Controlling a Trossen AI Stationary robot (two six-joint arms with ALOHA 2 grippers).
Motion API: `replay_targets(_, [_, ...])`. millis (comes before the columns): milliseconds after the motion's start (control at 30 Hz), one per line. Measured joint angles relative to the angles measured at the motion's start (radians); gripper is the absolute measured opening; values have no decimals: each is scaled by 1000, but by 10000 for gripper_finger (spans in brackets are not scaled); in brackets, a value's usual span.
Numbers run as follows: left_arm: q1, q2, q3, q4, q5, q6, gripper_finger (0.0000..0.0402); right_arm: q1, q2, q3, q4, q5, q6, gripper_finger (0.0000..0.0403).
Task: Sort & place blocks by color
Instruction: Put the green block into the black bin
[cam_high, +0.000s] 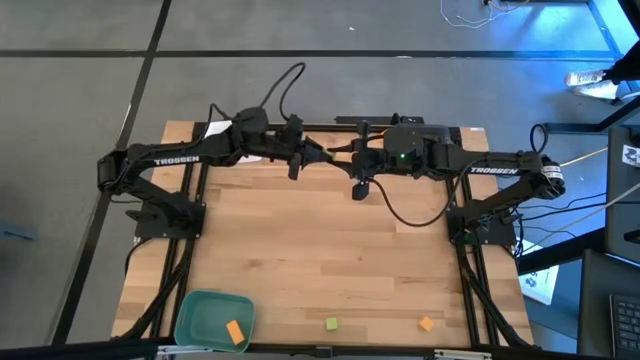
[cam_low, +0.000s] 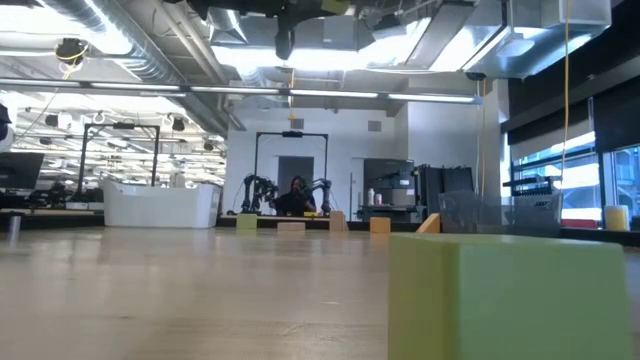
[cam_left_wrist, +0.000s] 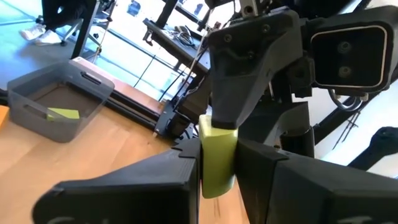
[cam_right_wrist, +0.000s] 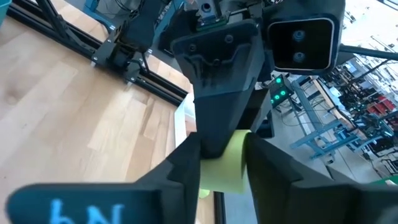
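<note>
Teal plastic tray (cam_high: 200, 310) at lower left holds one small orange block (cam_high: 235, 333); both end effectors, left (cam_high: 322, 152) and right (cam_high: 336, 153), pinch a light green block (cam_left_wrist: 216, 157).

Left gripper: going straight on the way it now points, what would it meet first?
The right gripper, head-on: the left gripper pinches a small light green cube block, and the right gripper's fingers clasp it too.

We list: light-green block (cam_left_wrist: 216, 163) between dark pincers; orange blocks (cam_high: 427, 323); teal tray (cam_high: 200, 312); grey tray (cam_left_wrist: 37, 109); pale wood-grain worktop (cam_high: 300, 250).
</note>
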Motion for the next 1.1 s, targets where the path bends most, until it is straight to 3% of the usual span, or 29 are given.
replay_targets(233, [1,0,0,3,-6,1,44,0,0,0,-4,-4,4,73])
replay_targets(567, [0,0,0,4,-18,9,44,1,1,0,-6,-25,3,110])
replay_targets(867, [0,0,0,-3,-22,8,44,1,2,0,-8,-25,1,114])
replay_targets(1100, [2,0,0,-17,-61,13,44,5,4,0,-6,83,0,114])
